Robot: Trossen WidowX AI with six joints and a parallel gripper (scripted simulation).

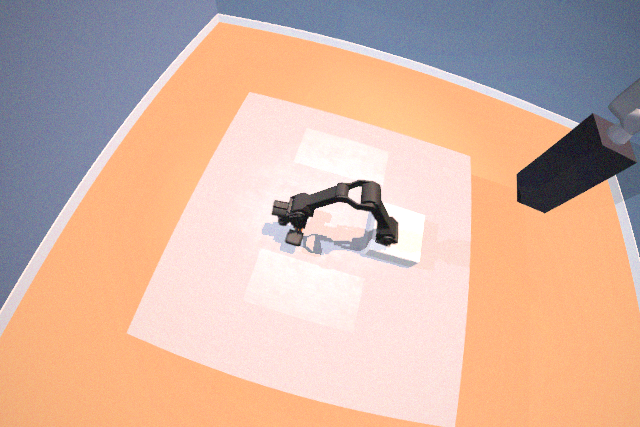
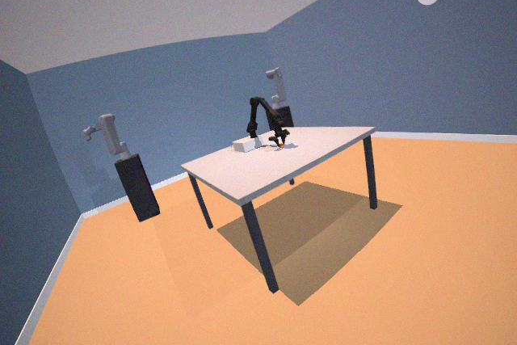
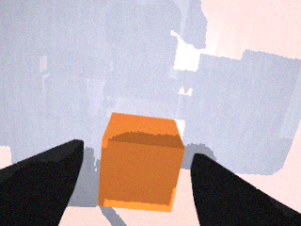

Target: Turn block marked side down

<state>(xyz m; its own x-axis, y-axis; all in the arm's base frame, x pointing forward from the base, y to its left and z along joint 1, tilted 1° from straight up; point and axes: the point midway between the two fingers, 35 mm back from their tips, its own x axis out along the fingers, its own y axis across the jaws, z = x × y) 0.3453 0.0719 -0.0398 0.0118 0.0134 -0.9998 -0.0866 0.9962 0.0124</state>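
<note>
On the table [image 1: 206, 308] [image 2: 271, 167], the orange block [image 2: 281, 145] [image 3: 141, 174] is seen between the fingers of the gripper [image 1: 297, 223] [image 2: 279, 141] [image 3: 138, 156]. In the wrist view a narrow gap is left at either side, slimmer by the right-hand finger. The fingers are parted about halfway; nothing is gripped. From above, the block is mostly hidden by the gripper. No marked side can be made out.
</note>
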